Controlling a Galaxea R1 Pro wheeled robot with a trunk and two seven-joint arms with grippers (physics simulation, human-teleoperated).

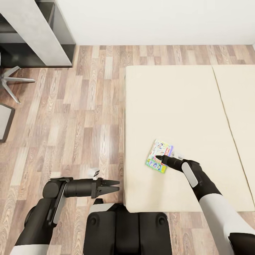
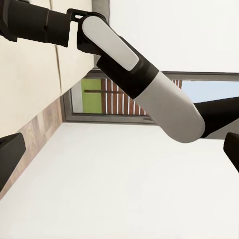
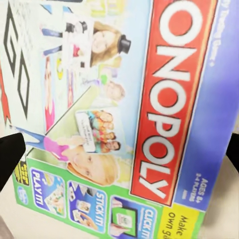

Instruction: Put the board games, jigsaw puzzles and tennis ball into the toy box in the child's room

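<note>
One board game (image 1: 158, 156), a white-green-yellow Monopoly box with a blue edge, lies flat on the left cream mattress of the bed (image 1: 170, 106), near the front. My right gripper (image 1: 162, 158) hovers right over the box, open. In the right wrist view the printed lid (image 3: 164, 99) lies close below, and the gripper (image 3: 122, 154) has a dark fingertip (image 3: 11, 154) at each side of it. My left gripper (image 1: 115, 186) is open and empty, held level over the floor by the bed's left edge, pointing toward the bed. From the left wrist, that gripper (image 2: 119, 154) faces my right forearm (image 2: 149, 89).
A grey and dark angular desk (image 1: 39, 35) stands at the far left against the white wall, with star-shaped chair legs (image 1: 14, 83) in front of it. A grey slab (image 1: 5, 122) shows at the left edge. Wood-plank floor (image 1: 78, 117) runs between desk and bed.
</note>
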